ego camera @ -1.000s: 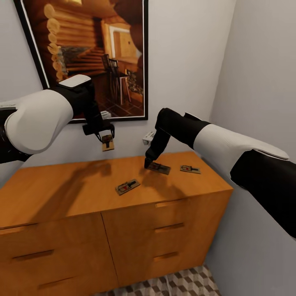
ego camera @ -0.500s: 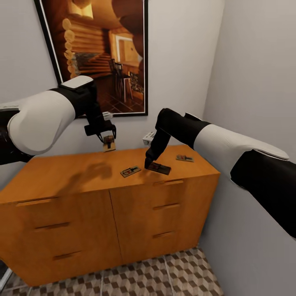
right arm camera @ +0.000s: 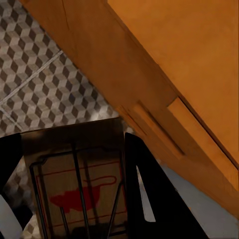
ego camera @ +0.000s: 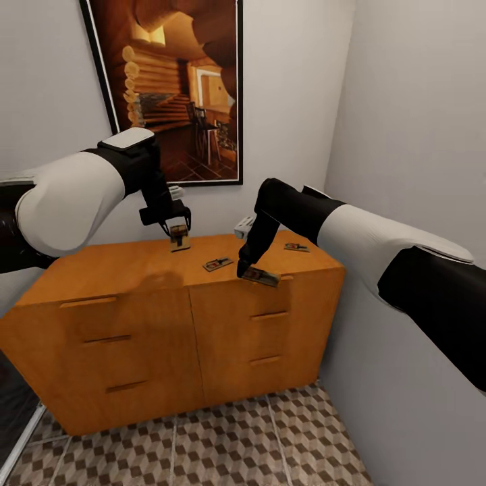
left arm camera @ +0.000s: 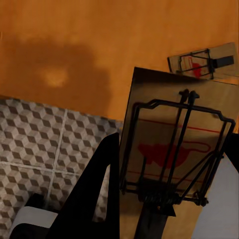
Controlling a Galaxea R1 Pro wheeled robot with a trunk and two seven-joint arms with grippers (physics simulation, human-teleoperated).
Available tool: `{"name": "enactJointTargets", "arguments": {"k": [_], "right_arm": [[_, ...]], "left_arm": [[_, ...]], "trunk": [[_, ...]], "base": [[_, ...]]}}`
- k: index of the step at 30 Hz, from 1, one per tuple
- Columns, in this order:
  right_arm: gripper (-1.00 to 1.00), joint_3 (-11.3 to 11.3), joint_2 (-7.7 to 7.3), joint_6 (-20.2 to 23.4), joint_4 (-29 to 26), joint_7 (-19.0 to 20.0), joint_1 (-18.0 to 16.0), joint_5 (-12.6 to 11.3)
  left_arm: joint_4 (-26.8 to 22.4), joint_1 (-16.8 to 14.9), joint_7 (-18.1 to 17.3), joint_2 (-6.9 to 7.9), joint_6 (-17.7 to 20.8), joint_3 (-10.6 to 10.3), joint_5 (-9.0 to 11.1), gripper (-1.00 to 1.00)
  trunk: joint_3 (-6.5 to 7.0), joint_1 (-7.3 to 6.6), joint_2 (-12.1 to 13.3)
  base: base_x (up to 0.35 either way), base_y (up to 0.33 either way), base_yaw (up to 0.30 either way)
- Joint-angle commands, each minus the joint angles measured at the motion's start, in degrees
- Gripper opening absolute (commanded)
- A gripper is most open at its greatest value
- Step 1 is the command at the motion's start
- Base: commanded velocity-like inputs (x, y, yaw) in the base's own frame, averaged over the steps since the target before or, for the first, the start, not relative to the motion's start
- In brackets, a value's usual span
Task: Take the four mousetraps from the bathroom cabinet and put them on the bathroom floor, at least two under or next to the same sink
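A framed cabin picture [ego camera: 179, 88] hangs above the cabinet [ego camera: 182, 324], which stands on the cube-patterned bathroom floor [ego camera: 223, 445]. Two mousetraps [ego camera: 218, 264] lie on top. The left gripper [ego camera: 177, 233] clamps a third trap [left arm camera: 174, 149]; the right gripper [ego camera: 248, 268] apparently grips the fourth trap [right arm camera: 74, 184] at the front edge.

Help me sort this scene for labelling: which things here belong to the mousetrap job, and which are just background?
Part of the job:
left gripper holding a mousetrap
right gripper holding a mousetrap
two loose mousetraps on the cabinet
bathroom floor

Just background:
framed log-cabin picture
grey walls
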Motion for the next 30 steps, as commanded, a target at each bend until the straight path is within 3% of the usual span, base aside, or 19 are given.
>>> {"name": "enactJointTargets", "arguments": {"k": [1,30], "right_arm": [[-1.00,0.38,0.02,0.49,0.01,-0.06,-0.12,-0.70],[-1.00,0.39,-0.10,0.39,0.01,-0.24,-0.05,-0.78]], "left_arm": [[0.04,-0.07,0.61,0.01,0.44,0.48,-0.26,-1.00],[0.07,-0.06,0.64,0.02,0.44,0.48,-0.26,-1.00]], "trunk": [[-0.06,-0.03,-0.04],[-0.06,-0.03,-0.04]], "base": [[-0.152,0.000,0.000],[-0.013,0.000,0.000]]}}
